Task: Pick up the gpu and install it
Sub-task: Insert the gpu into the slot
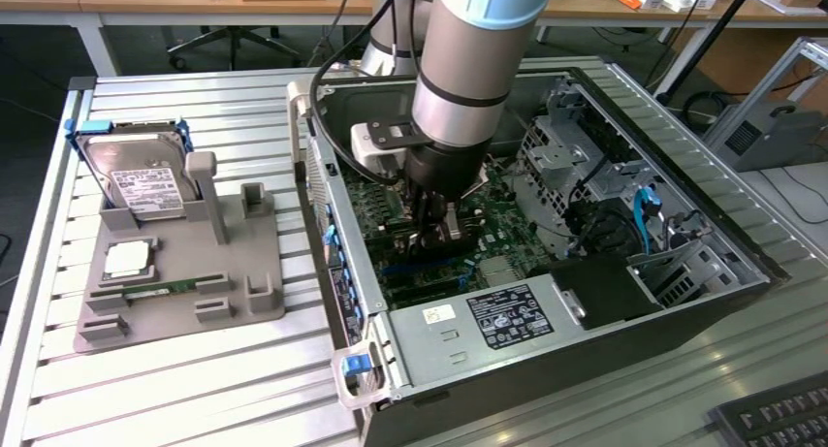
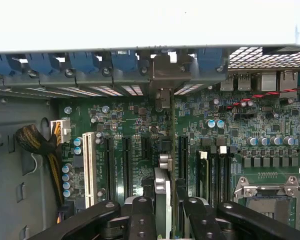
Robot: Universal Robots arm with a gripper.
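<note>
The arm reaches down into the open PC case [image 1: 388, 302], which lies on its side on the slatted surface [image 1: 194, 389]. Its tool [image 1: 436, 226] sits low over the green motherboard [image 1: 498, 229], near the middle of the case.

From the wrist camera, the tool [image 2: 163, 212] has its black fingers [image 2: 140, 220] closed part-way on the gpu [image 2: 162, 195], a thin card seen edge-on and standing upright between them. The card runs along the row of expansion slots [image 2: 125, 165], between a long black slot on one side and another black slot on the other, and its far end points at the metal bracket opening [image 2: 162, 75] in the case's back wall. Whether the card's edge is already down in a slot I cannot tell.

On the exterior view's left, well apart from the case, a grey holder tray [image 1: 246, 292] rests on the surface. A silver hard drive [image 1: 145, 190] with a white label stands tilted in its far end, a square chip [image 1: 127, 260] lies nearer, and a narrow green memory stick [image 1: 162, 290] lies nearer still.
</note>
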